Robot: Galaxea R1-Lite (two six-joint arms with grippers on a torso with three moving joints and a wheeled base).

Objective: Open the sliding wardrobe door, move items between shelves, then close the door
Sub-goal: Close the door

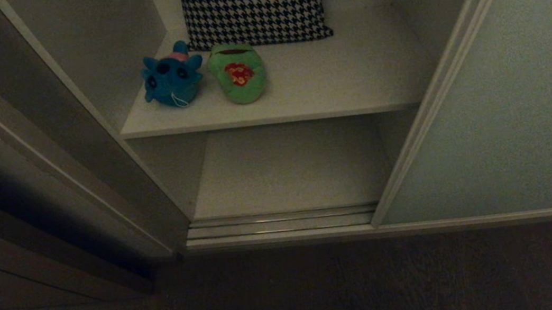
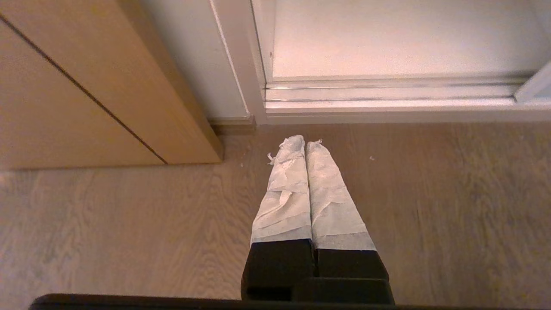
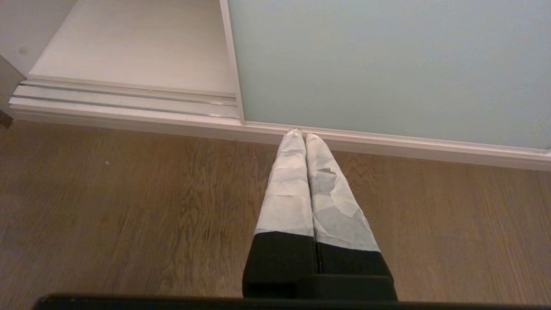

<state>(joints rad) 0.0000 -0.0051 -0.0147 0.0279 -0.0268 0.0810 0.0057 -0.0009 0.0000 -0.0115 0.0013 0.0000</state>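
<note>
1. Two plush toys, teal creature [image 1: 173,80] and green frog [image 1: 237,73], sit side by side on my wardrobe's upper shelf [image 1: 331,89], before a houndstooth cushion [image 1: 254,4] cut off above.
2. Sliding door [image 1: 510,108] stands open rightward.
3. My left tool [image 2: 305,142] and right tool [image 3: 300,134] hang closed, empty, over floor [image 2: 129,232].

2 plush toys [image 1: 204,76]; 1 cushion [image 1: 254,3]; 2 shelves [image 1: 330,84]; 1 door [image 1: 515,107].

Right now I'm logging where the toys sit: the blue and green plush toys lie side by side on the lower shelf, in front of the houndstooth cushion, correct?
Not quite. The blue plush toy and the green plush toy lie side by side in front of the houndstooth cushion, but on the upper shelf, not the lower shelf, which holds nothing. The head view shows this.
</note>
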